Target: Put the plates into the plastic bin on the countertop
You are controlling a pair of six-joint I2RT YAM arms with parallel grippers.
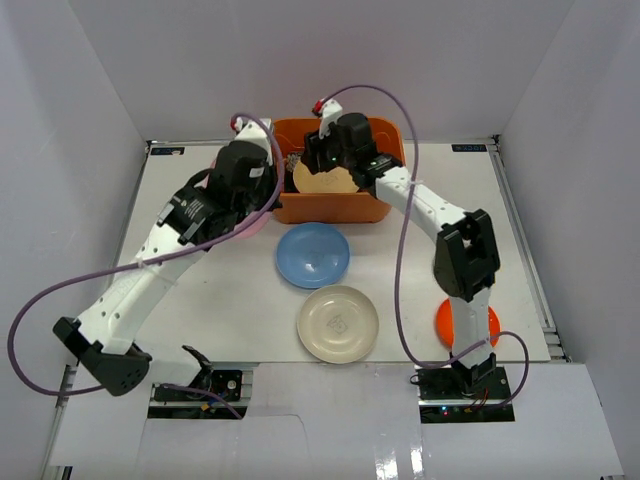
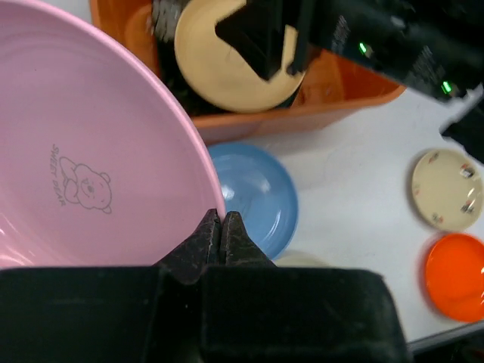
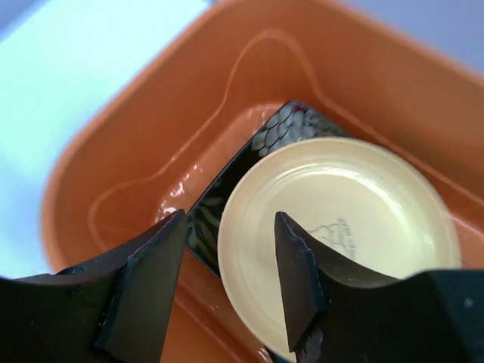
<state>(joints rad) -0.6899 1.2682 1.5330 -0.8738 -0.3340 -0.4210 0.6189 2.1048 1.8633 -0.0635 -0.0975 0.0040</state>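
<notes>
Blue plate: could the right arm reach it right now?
Probably yes. The right gripper is open and empty over the bin, and the blue plate lies uncovered in front of it. The left gripper, holding the pink plate, is off to one side.

Left gripper [image 2: 221, 227] pinched shut on pink plate [image 2: 91, 144] rim, left of bin [image 1: 330, 212]; right gripper [image 3: 228, 224] jaws apart, above bin.
</notes>
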